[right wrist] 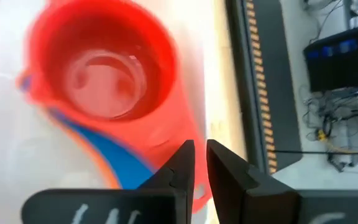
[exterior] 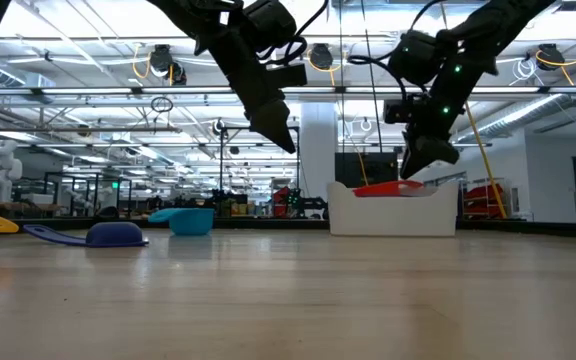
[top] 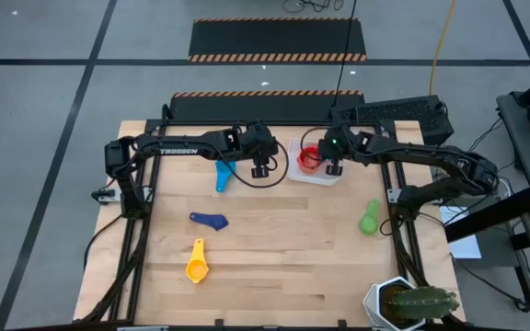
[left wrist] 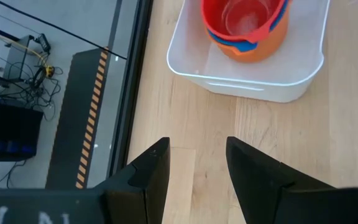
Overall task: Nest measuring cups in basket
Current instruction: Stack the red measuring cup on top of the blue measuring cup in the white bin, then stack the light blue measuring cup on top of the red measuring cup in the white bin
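Red cup (top: 310, 157) sat nested in basket (top: 325, 176); right gripper (top: 335, 169) above it, nearly shut, empty. Left gripper (top: 260, 170) narrowly parted, empty, near light blue cup (top: 222, 175); probably next pick.

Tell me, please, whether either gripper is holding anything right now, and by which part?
Nothing is held. The left gripper hangs open and empty; the right gripper is nearly shut on nothing above the basket.
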`<state>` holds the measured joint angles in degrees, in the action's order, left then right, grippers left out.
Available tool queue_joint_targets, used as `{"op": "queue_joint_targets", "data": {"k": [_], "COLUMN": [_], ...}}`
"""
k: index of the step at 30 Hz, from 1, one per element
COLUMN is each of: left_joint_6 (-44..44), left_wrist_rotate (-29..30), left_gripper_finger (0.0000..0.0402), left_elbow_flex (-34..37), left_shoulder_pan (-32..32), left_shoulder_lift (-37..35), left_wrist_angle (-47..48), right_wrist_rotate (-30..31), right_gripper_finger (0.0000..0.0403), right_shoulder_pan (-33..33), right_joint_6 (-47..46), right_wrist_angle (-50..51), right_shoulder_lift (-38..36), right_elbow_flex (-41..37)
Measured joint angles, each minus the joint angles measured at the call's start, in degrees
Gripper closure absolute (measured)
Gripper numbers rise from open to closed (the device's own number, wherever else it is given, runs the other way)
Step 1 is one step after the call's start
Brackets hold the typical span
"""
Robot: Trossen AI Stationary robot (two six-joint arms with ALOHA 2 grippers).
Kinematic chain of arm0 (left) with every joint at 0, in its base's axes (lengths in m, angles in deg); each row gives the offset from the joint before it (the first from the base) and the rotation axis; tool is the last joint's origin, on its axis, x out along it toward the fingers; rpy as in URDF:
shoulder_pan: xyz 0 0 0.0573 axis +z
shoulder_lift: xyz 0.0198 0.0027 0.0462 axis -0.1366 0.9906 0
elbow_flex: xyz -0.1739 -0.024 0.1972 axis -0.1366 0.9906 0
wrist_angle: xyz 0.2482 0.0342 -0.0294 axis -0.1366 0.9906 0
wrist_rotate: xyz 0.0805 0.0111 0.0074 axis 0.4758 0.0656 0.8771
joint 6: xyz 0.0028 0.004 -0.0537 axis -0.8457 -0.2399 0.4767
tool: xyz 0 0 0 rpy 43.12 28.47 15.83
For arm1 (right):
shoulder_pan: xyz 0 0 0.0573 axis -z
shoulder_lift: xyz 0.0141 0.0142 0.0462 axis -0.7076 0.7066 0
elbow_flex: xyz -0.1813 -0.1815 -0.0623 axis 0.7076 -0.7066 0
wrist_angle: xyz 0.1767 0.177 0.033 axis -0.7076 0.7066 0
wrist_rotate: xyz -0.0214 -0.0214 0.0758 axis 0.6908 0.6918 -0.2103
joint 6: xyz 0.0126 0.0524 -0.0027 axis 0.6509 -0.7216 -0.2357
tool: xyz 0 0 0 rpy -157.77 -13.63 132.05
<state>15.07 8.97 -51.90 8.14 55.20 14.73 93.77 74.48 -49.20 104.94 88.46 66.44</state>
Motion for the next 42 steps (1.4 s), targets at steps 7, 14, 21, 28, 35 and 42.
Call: {"op": "queue_joint_targets", "data": {"k": [7,14,21,28,35,42], "left_joint_6": [0.0,0.3,0.0,1.6,6.2,15.0], "left_wrist_rotate": [0.0,0.0,0.0,0.5,0.6,1.2], "left_gripper_finger": [0.0240,0.0240,0.0240,0.0240,0.0240,0.0240], "left_elbow_flex": [0.0,0.0,0.0,0.0,0.0,0.0], "left_shoulder_pan": [0.0,-0.3,-0.7,-1.9,-5.4,-11.1], "left_shoulder_lift": [0.0,0.0,0.0,-0.5,-1.8,-2.1], "left_wrist_angle": [0.0,0.0,0.6,5.1,14.0,25.9], "right_wrist_rotate": [0.0,0.0,0.0,-7.4,-19.5,-20.9], "right_gripper_finger": [0.0370,0.0370,0.0370,0.0370,0.0369,0.0369], "right_shoulder_pan": [-1.9,-3.5,-6.5,-11.3,-15.2,-18.4], "right_joint_6": [-5.1,-8.8,-14.3,-20.8,-21.9,-21.1], "right_wrist_angle": [4.3,5.6,4.6,4.3,4.7,2.8], "right_shoulder_lift": [-0.2,-0.2,-2.7,-6.9,-7.5,-7.4], "right_elbow_flex": [0.0,0.0,0.0,0.0,-1.3,-5.3]}}
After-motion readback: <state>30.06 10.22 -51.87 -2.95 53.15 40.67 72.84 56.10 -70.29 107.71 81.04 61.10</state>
